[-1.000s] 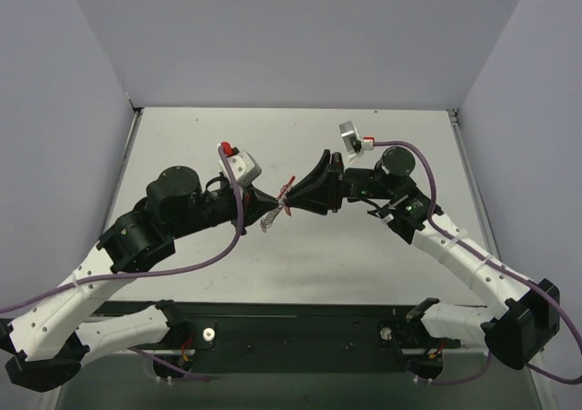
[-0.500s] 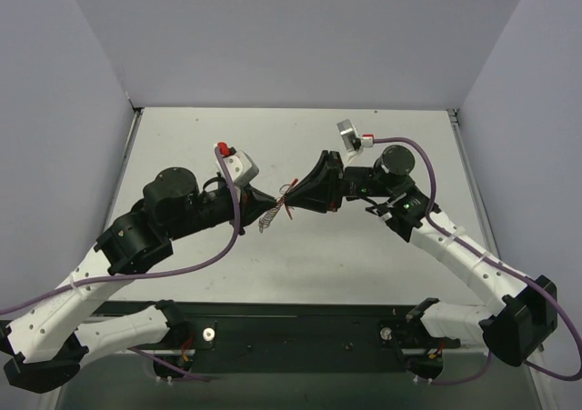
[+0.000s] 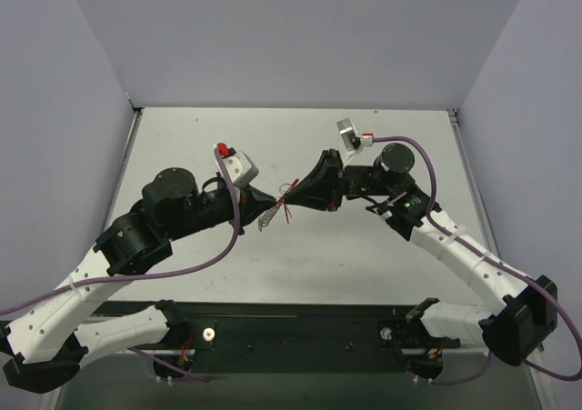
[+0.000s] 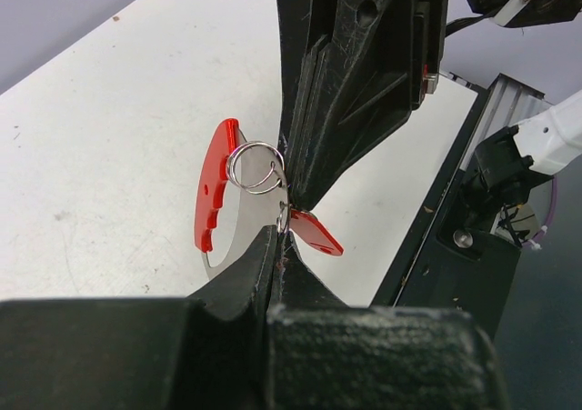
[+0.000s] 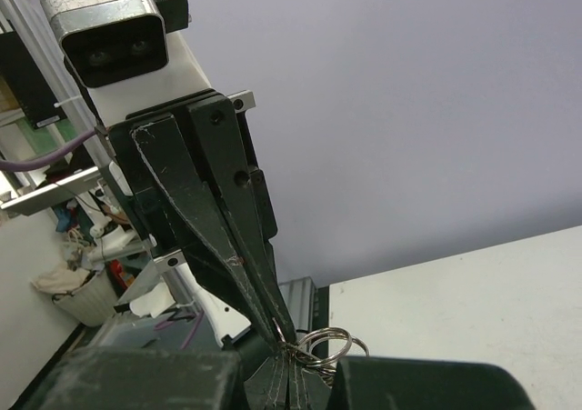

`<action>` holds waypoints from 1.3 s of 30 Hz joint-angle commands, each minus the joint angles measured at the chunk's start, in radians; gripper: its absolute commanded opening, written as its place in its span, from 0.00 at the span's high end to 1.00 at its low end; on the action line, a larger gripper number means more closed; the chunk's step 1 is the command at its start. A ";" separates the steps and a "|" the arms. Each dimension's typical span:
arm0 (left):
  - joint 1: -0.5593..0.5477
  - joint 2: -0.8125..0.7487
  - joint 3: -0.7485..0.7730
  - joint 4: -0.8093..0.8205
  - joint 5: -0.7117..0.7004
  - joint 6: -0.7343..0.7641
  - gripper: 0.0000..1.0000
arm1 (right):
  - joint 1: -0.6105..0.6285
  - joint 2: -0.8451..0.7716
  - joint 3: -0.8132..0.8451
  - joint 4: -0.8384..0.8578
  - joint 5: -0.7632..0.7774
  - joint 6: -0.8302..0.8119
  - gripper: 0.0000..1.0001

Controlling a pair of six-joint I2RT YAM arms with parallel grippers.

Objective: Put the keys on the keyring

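Note:
Above the middle of the table my two grippers meet tip to tip. The keyring shows in the left wrist view as a bright red arc (image 4: 214,196) with a grey-silver band and small silver rings (image 4: 255,166). My right gripper (image 4: 291,192) comes in level from the right and is shut on those rings (image 5: 332,342). At the bottom, my left gripper (image 4: 280,242) is shut on a tiny silver key carrying the small red tag (image 4: 316,233). From above, red specks (image 3: 285,212) and a silver coil show between the left gripper (image 3: 275,198) and the right gripper (image 3: 293,193). Other keys are hidden.
The white table (image 3: 382,146) is walled in grey on three sides. A black rail (image 3: 300,324) with the arm bases runs along the near edge. Purple cables (image 3: 227,237) loop off both wrists.
My right gripper's jaws have closed onto the silver rings. Both wrists shifted only slightly, and the left gripper stayed shut.

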 commanded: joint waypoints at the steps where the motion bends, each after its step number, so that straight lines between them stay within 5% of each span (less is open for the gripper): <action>1: 0.001 0.002 0.022 0.044 -0.039 0.033 1.00 | 0.007 0.000 0.059 0.044 -0.028 -0.042 1.00; 39: -0.023 -0.010 -0.082 0.012 -0.187 0.220 1.00 | -0.007 -0.016 0.088 -0.032 -0.019 -0.074 1.00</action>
